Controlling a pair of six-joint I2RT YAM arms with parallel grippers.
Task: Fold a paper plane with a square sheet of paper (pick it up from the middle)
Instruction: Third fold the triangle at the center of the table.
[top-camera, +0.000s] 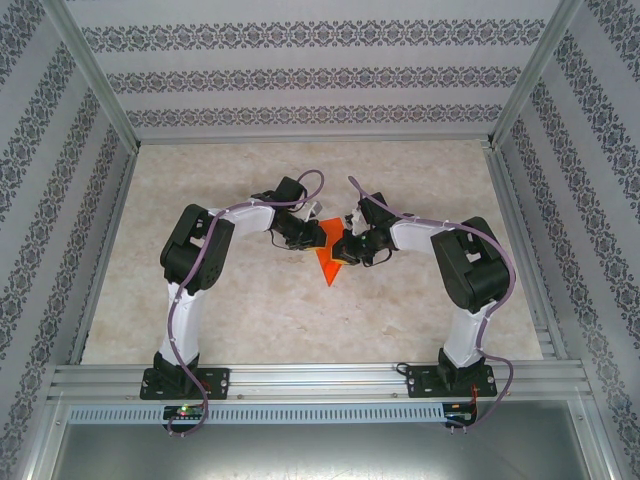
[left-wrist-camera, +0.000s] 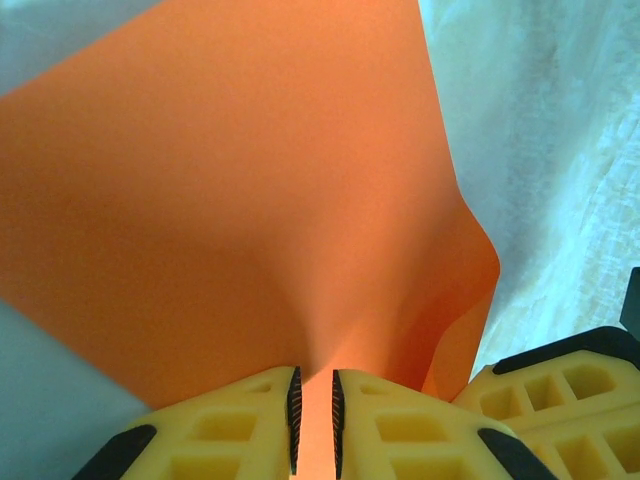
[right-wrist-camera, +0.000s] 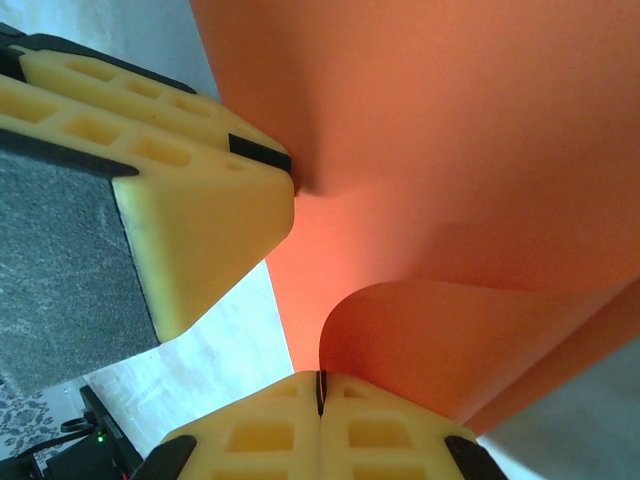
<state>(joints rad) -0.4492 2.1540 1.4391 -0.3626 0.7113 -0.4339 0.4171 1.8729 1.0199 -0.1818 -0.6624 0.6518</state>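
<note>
The sheet of paper (top-camera: 328, 266) is thin and very light. It is limp enough to bow and curl on its own, easy to crease or tear, and likely to slide out of smooth pads unless pinched firmly. The best hold looks like a shallow pinch near the middle of an edge, leaving the rest free to fold. It sits at the middle of the table (top-camera: 200, 320), between the two arms with a pointed corner towards the near side; whether that corner rests on the surface I cannot tell. The left gripper (left-wrist-camera: 315, 400) is only partly closed over it: in its wrist view the paper runs straight into the narrow slit between the yellow fingers and puckers near their tips. The right gripper (right-wrist-camera: 321, 385) has its fingers pressed together, and a curled flap of the sheet runs down to their tips, so it appears to pinch that edge. Both arms reach out from their bases with elbows raised and bent outward. Their wrists are turned inward, so the grippers meet just beside each other.
</note>
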